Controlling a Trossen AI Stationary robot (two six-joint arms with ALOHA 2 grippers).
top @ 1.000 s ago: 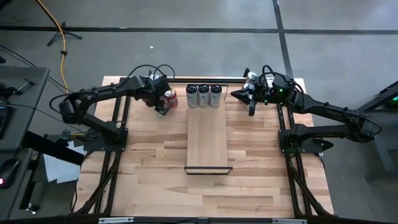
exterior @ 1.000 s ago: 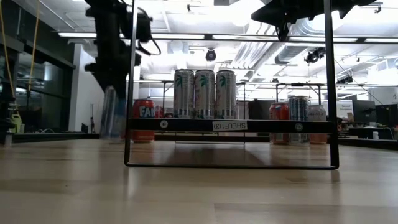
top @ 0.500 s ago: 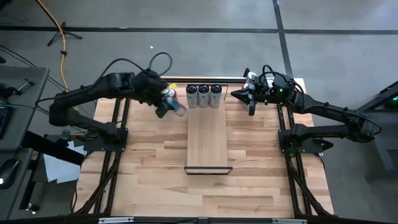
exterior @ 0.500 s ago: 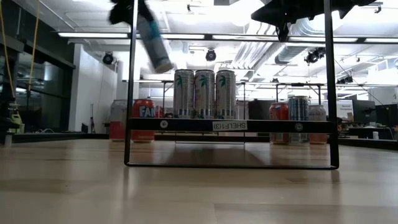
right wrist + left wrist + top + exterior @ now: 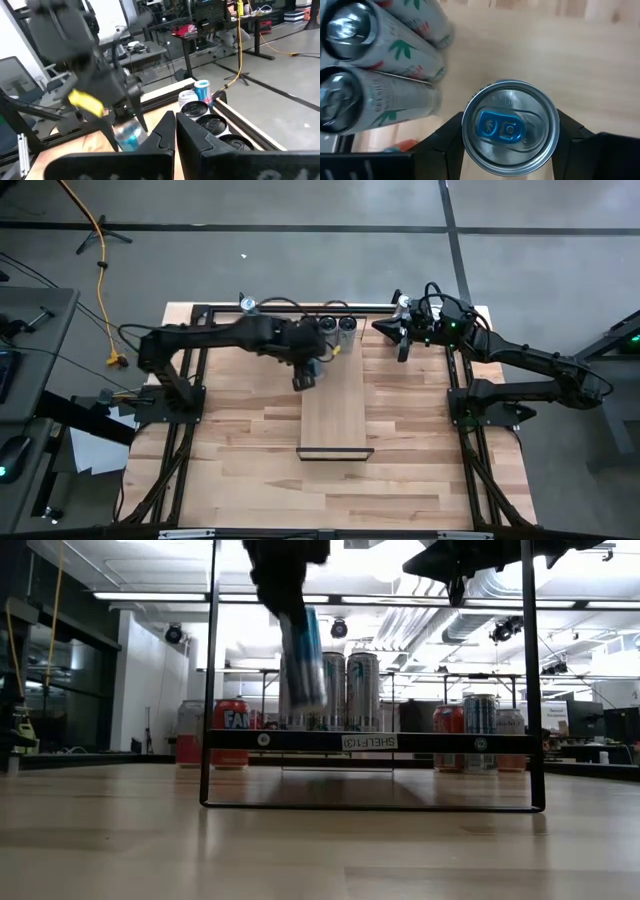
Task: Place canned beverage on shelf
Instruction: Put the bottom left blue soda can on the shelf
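My left gripper (image 5: 306,372) is shut on a silver can with a blue tab (image 5: 509,127). It holds the can above the far left part of the shelf, a pale plank (image 5: 333,410) in a thin dark frame (image 5: 210,690). In the low view the can (image 5: 302,655) hangs above the plank's edge (image 5: 450,741). Silver cans with green palm marks (image 5: 337,326) stand on their bases at the shelf's far end, close to the held can; my left arm covers part of that row. My right gripper (image 5: 401,348) hovers shut and empty to the right of the shelf's far end. My left gripper pinches the can's upper wall (image 5: 465,131), just below the top rim, between its two fingers (image 5: 575,137), one on each side. The fingers come from above, pointing down. The can hangs below them, slightly tilted and clear of the plank.
A red can (image 5: 230,728) and another can stand on the table to the left of the shelf's far end, and three more (image 5: 480,730) to its right. The near two thirds of the plank (image 5: 335,430) are bare. Dark arm mounts (image 5: 480,405) flank the table.
My left gripper has carried the can up from beside the red can on the table's far left, then toward the right edge over the shelf frame. The can tipped at the top of the lift. It is now lower, nearly upright, above the plank.
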